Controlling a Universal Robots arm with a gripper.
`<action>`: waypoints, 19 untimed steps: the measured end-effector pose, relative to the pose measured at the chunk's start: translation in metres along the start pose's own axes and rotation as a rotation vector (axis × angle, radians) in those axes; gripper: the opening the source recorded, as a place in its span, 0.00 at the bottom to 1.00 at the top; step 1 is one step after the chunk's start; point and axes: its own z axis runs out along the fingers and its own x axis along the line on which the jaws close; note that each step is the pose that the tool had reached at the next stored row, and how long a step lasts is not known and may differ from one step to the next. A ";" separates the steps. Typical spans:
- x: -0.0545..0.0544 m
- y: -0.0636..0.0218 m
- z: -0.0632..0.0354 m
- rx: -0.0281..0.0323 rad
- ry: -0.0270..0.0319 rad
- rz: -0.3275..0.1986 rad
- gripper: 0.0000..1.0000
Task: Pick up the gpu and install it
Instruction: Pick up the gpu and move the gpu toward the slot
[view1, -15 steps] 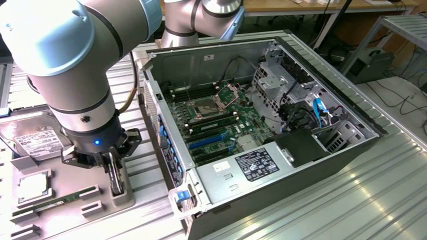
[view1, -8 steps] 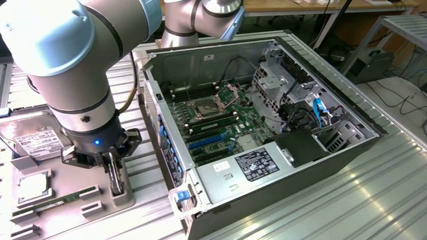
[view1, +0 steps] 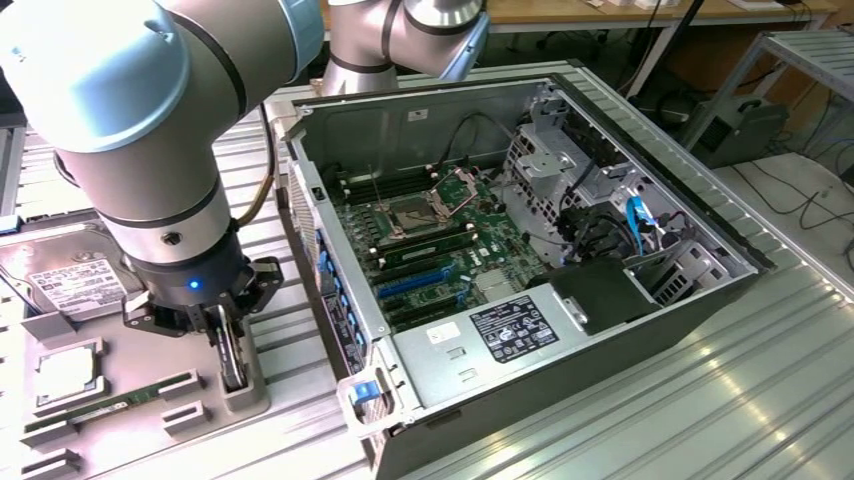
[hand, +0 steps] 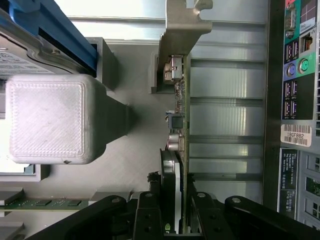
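Observation:
The gpu (view1: 235, 366) stands on edge in a grey holder (view1: 248, 402) on the tray, at the exterior view's left of the open computer case (view1: 694, 215). My gripper (view1: 228, 338) is down over the card's top edge. In the wrist view the gpu (hand: 179, 125) is seen edge-on, with its silver bracket (hand: 182, 30) at the far end. There my gripper (hand: 174, 205) has its black fingers (hand: 150, 200) pressed against both faces of the card, shut on it. The blue expansion slots (view1: 411, 285) lie on the motherboard inside the case.
A hard drive (view1: 74, 280), a processor (view1: 67, 372) and a green memory stick (view1: 114, 405) lie on the tray beside the holder. A grey printed block (hand: 50, 117) stands close to the card. The case's rear port panel (hand: 295, 75) is on the card's other side.

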 end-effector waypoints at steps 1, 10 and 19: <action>0.000 0.0000 -0.0008 0.0002 0.0003 0.000 0.28; 0.000 0.0007 -0.0163 0.0001 0.0001 0.000 0.28; -0.001 0.0017 -0.0414 0.0000 0.0000 0.000 0.28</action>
